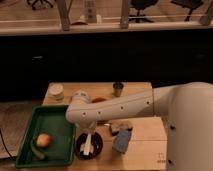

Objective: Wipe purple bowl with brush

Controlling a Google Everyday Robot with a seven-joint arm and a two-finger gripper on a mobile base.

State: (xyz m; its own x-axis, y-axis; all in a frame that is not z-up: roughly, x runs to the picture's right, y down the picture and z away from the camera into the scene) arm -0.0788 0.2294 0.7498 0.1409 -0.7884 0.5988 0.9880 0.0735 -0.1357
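Observation:
The purple bowl (90,146), very dark and round, sits at the front of the wooden table (145,132), just right of the green tray. The white brush (88,145) stands over the bowl's middle, held from above. My gripper (88,136) hangs from the white arm (120,107) straight above the bowl and is shut on the brush. The bowl's far rim is hidden behind the gripper.
A green tray (55,125) at the left holds an orange fruit (43,140) and a green item (37,151). A blue block (122,141) and brown pad (120,126) lie right of the bowl. A metal cup (118,89), reddish dish (98,100) and white container (56,91) stand at the back.

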